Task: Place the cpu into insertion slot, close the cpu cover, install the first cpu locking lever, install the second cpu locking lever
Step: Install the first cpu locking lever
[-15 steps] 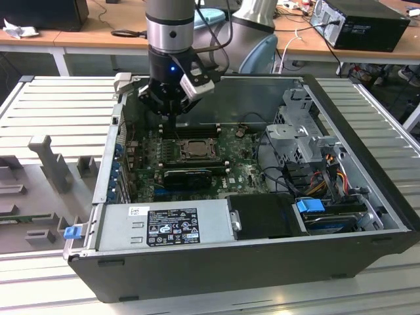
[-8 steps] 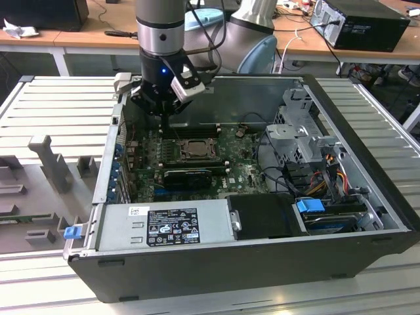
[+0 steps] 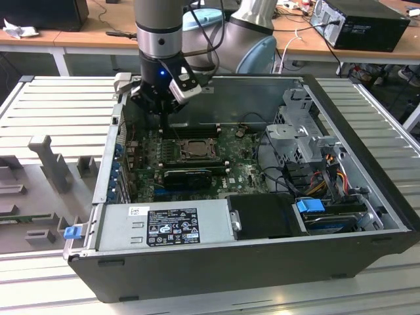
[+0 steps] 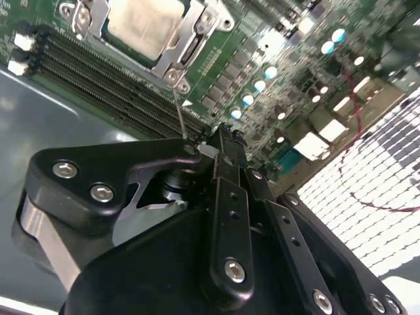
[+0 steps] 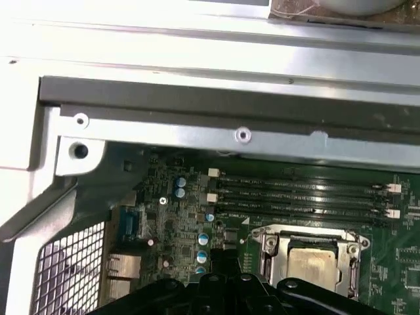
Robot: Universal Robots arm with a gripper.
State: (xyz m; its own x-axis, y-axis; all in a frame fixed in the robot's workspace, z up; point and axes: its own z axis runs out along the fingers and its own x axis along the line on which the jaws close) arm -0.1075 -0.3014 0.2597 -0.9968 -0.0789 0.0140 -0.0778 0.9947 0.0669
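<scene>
Visitor: Is the cpu [image 4: 141, 23] already in its place? I see mostly the arm over the open computer case [image 3: 262, 262].

Technician: Yes. It lies flat inside the insertion slot [image 5: 268, 241] on the green motherboard [image 3: 243, 164]. The cpu cover [image 4: 182, 49] is down around it, with the pale top showing through the window. So I judge the work is at a locking lever [image 4: 178, 111].

Visitor: That thin wire standing up from the corner of the socket?

Technician: That one. Its free end comes right up to the tips of the jaws. The jaws look pressed together to me, without a gap. Whether they pinch the wire or only touch it from the side, I cannot tell.

Visitor: How is it done well?

Technician: In my opinion, slowly, following the arc of the hinge and not pulling straight. The wire is thin and probably springy, so it could slip off the tips and snap back. The tips should also keep off the memory slots [image 4: 98, 79] just beside the socket. If the cover lifts at one edge, I would say the lever is not seated.
</scene>
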